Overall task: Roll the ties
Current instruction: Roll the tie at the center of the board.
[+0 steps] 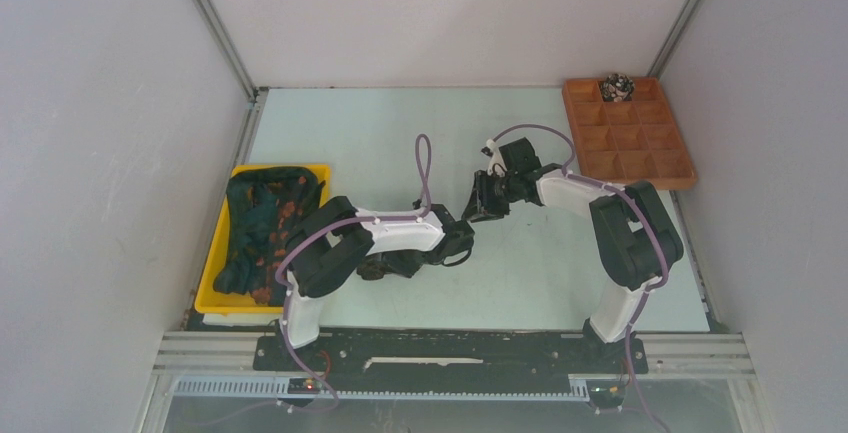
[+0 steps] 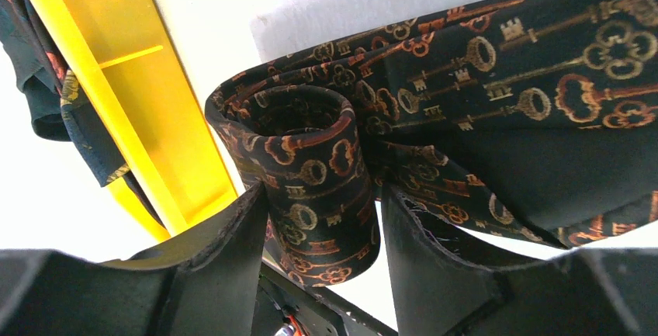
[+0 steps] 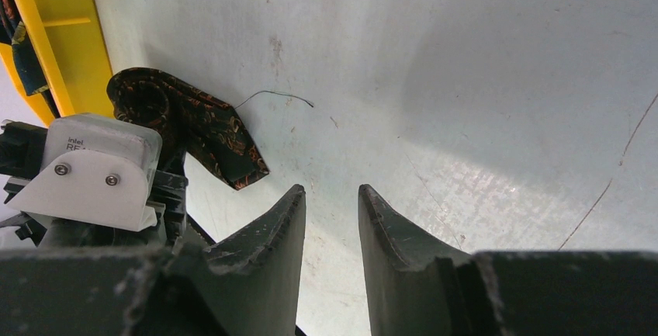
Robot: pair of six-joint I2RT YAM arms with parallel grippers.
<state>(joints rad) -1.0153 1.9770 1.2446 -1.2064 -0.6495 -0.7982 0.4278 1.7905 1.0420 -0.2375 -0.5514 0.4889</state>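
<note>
A dark tie with orange key patterns lies on the table, one end rolled into a loose upright coil [image 2: 318, 173] and the rest spread flat [image 2: 543, 95]. My left gripper [image 2: 322, 187] stands open round the coil: the left finger [image 2: 233, 243] touches it and a thin gap shows at the right finger. From above, this gripper [image 1: 385, 265] sits low by the near table edge. In the right wrist view the same tie [image 3: 202, 130] lies beyond the open, empty right gripper [image 3: 331, 188], which hovers mid-table [image 1: 478, 203]. More ties [image 1: 262, 228] are heaped in the yellow bin [image 1: 222, 253].
An orange compartment tray [image 1: 628, 138] stands at the back right with one small rolled tie [image 1: 617, 85] in a far cell. The yellow bin's wall [image 2: 147, 103] is close to the left of the coil. The left wrist camera [image 3: 93, 169] sits near the right gripper.
</note>
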